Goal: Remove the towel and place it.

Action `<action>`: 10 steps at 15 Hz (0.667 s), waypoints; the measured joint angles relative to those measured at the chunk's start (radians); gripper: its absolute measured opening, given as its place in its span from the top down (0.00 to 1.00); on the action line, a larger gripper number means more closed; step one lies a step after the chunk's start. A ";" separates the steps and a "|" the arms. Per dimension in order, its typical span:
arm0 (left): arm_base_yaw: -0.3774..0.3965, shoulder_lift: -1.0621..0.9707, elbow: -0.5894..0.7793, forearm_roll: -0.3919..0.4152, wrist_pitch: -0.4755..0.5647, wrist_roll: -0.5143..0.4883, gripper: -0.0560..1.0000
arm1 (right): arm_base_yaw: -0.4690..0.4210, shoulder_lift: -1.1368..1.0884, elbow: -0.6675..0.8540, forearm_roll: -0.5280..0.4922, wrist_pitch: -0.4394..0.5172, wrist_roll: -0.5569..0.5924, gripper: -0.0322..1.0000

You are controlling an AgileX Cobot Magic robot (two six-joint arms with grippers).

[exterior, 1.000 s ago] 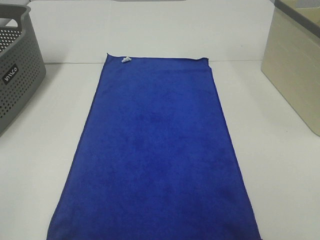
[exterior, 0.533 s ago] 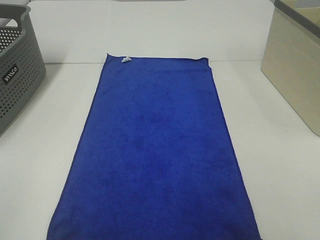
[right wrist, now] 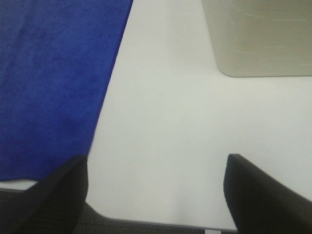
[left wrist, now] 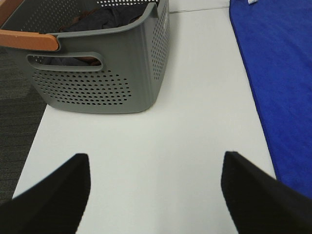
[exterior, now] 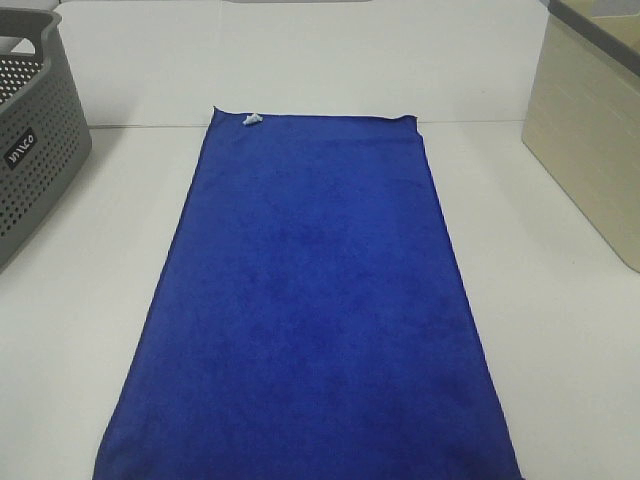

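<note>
Nothing has moved; both tools gape empty, dark clothes fill the grey basket (left wrist: pixel 107 73).

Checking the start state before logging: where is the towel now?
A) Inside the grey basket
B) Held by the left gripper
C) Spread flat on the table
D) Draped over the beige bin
C: the towel lies flat on the table, between both containers, with neither gripper touching it.

Blue towel (exterior: pixel 315 310) (white-tagged) flat mid-table

1 towel (exterior: pixel 315 310), seemingly 2 bins (exterior: pixel 35 140)
</note>
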 joint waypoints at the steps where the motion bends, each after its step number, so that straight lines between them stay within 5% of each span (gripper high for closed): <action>1: 0.000 0.000 0.000 0.000 0.000 0.000 0.28 | 0.000 0.000 0.000 0.001 0.000 0.000 0.24; 10: 0.000 0.000 0.000 0.000 0.000 0.003 0.28 | 0.000 0.000 0.000 0.001 0.000 0.000 0.24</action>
